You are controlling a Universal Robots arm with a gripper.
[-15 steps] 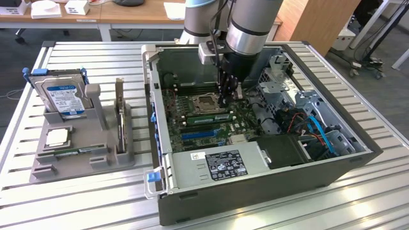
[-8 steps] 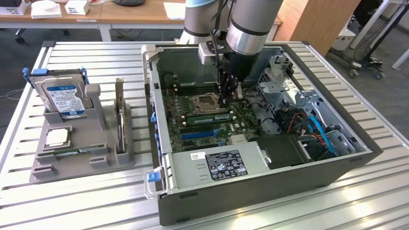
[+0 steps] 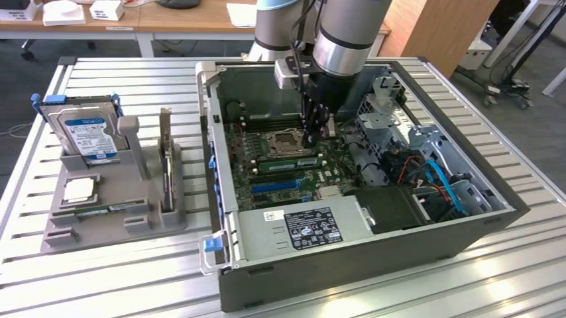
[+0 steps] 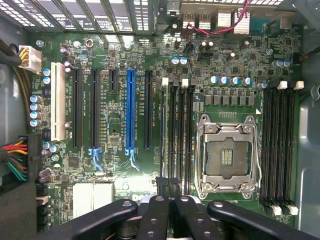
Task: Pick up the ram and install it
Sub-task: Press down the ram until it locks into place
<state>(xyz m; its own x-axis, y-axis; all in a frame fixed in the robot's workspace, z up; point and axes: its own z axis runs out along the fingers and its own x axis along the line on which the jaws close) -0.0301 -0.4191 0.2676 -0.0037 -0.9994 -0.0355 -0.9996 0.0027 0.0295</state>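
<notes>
The ram is a narrow green stick standing on edge in a memory slot beside the empty CPU socket, inside the open computer case. In the wrist view the ram shows edge-on as a thin line in the slot bank next to the socket. My gripper hangs straight down into the case, over the stick's end towards the exterior view's right. Its dark fingers are pressed together and the gripper is shut, with nothing between them. Whether the tips touch the stick is hidden.
The grey case wall surrounds the motherboard, with the power supply and a cable bundle close by. A grey holder on the exterior view's left carries a blue-labelled hard drive, an upright card and a thin green strip.
</notes>
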